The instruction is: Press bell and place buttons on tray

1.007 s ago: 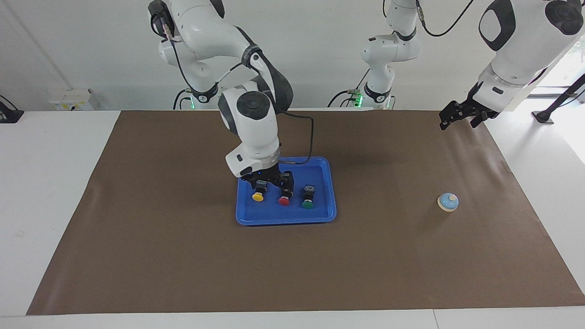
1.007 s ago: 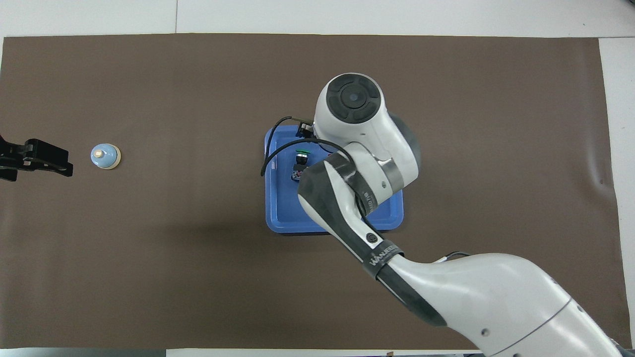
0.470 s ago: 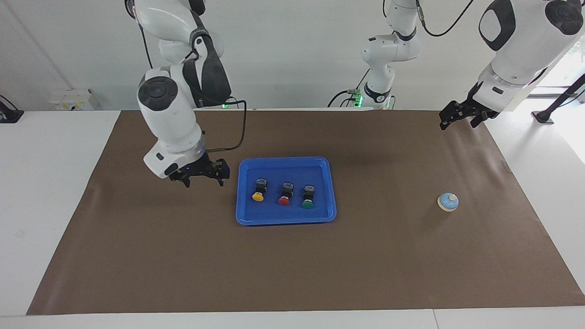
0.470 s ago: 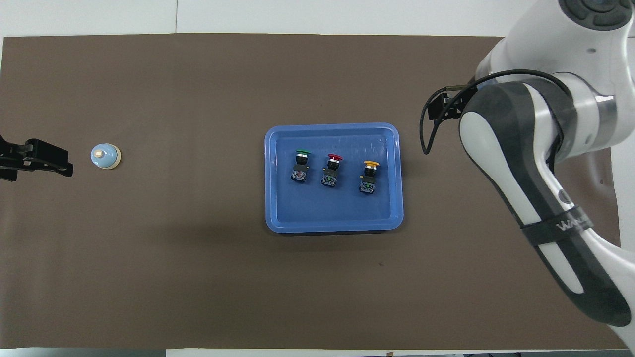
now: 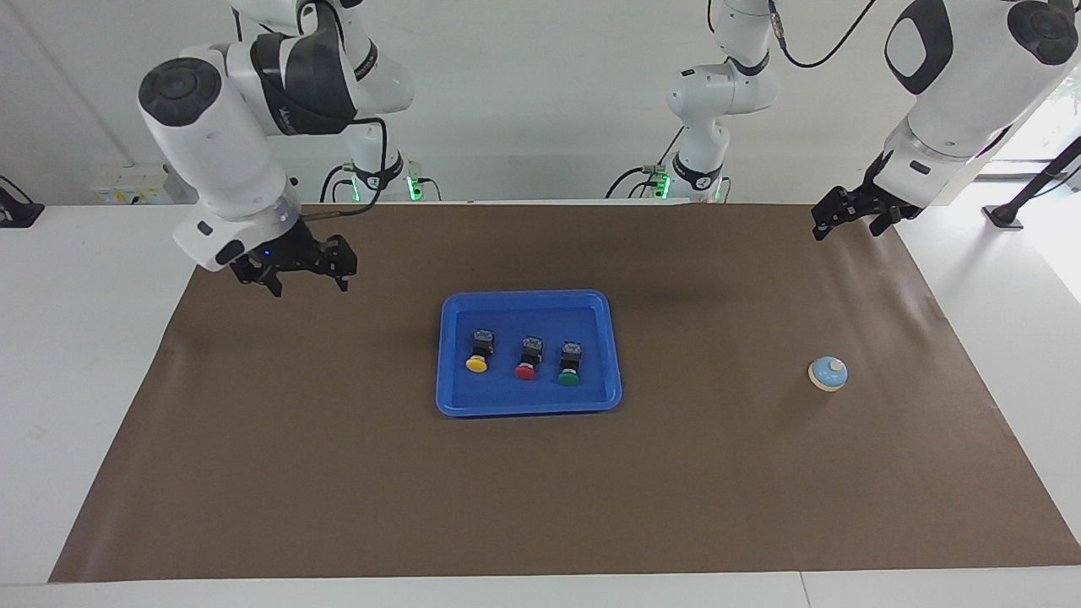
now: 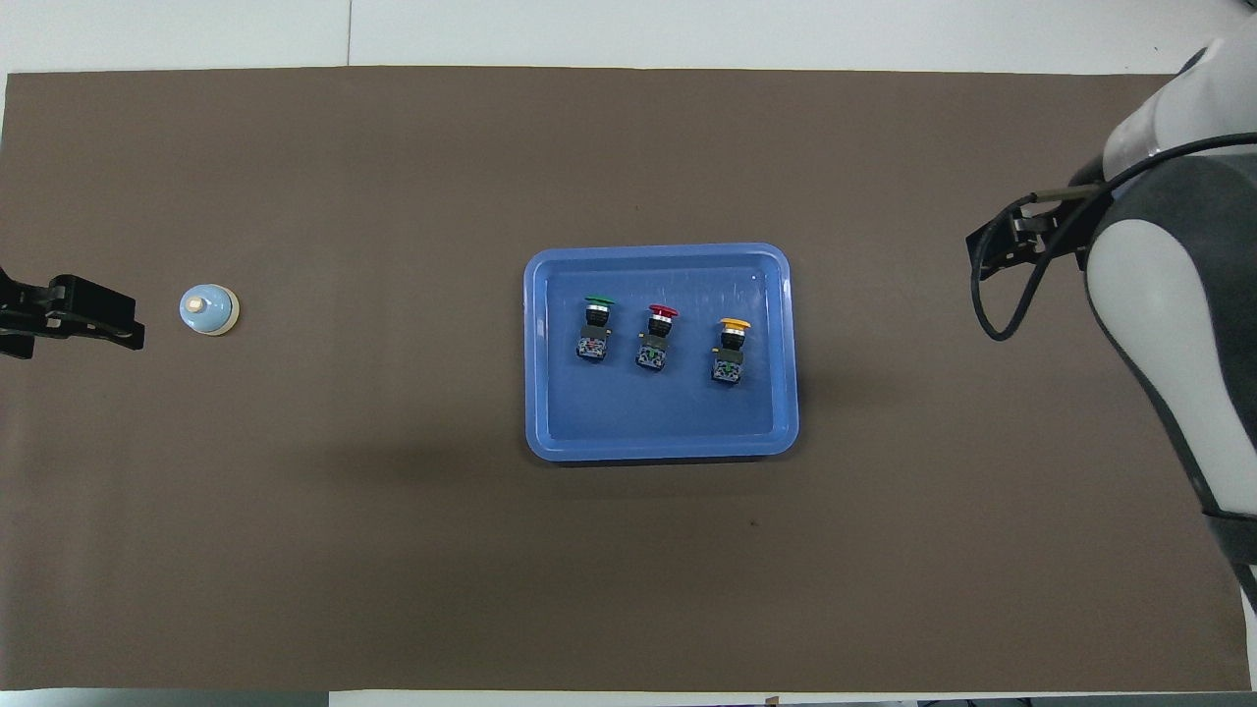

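The blue tray (image 5: pixel 530 296) lies mid-mat, and it also shows in the overhead view (image 6: pixel 658 420). In it the yellow button (image 5: pixel 476 363), red button (image 5: pixel 525 370) and green button (image 5: pixel 568 377) lie in a row, caps pointing away from the robots. The bell (image 5: pixel 828 373) stands on the mat toward the left arm's end (image 6: pixel 208 309). My right gripper (image 5: pixel 308 282) is open and empty, raised over the mat between the tray and the right arm's end. My left gripper (image 5: pixel 848 226) is open and empty, raised over the mat's edge beside the bell, and waits.
A brown mat (image 5: pixel 338 473) covers the white table (image 5: pixel 76 355). In the overhead view the right arm's forearm (image 6: pixel 1169 324) covers the mat's edge at its own end.
My right gripper has risen from the buttons in the tray and swung away toward the right arm's end of the table, empty. The left arm has not moved.
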`<state>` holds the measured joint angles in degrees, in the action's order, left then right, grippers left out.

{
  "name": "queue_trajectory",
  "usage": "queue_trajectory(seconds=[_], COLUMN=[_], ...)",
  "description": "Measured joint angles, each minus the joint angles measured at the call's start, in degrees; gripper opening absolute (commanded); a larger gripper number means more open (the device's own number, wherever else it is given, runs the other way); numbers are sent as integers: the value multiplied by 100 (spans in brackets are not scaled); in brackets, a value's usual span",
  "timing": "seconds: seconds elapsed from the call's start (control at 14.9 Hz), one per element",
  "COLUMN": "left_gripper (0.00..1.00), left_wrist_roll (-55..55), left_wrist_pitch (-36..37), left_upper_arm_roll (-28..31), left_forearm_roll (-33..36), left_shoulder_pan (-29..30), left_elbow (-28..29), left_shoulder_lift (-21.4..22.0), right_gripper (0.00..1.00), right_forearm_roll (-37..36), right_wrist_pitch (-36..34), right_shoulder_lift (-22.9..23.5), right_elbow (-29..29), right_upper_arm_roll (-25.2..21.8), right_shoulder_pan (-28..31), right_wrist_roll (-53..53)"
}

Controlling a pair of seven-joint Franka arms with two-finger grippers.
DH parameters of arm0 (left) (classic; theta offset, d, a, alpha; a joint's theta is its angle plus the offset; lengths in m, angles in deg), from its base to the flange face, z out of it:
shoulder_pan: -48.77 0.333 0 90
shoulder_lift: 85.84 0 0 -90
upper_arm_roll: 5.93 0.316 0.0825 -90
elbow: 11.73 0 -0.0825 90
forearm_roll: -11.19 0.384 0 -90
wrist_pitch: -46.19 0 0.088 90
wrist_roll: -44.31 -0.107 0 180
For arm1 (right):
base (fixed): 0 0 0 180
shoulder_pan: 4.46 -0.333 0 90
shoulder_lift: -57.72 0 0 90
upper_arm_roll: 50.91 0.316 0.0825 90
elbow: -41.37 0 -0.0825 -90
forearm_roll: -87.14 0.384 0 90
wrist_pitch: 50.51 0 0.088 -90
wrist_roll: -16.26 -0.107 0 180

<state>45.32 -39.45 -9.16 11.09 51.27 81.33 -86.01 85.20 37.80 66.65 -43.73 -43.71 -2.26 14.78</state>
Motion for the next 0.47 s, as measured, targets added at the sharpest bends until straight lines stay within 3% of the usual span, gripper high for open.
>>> queue_trajectory(seconds=[0.2, 0.47], left_gripper=[100, 100], left_wrist_roll=[35, 87], left_wrist_pitch=[123, 264], left_upper_arm_roll=[7, 53], left_forearm_roll=[0, 0], left_shoulder_pan=[3, 43], left_elbow=[20, 24], left_shoulder_lift=[12, 78], right_gripper=[100, 100], right_forearm_roll=[1, 1], right_wrist_pitch=[-341, -376], right_shoulder_lift=[-522, -749], right_elbow=[-225, -359], right_upper_arm_roll=[-10, -11], right_shoulder_pan=[69, 69], right_wrist_roll=[3, 3])
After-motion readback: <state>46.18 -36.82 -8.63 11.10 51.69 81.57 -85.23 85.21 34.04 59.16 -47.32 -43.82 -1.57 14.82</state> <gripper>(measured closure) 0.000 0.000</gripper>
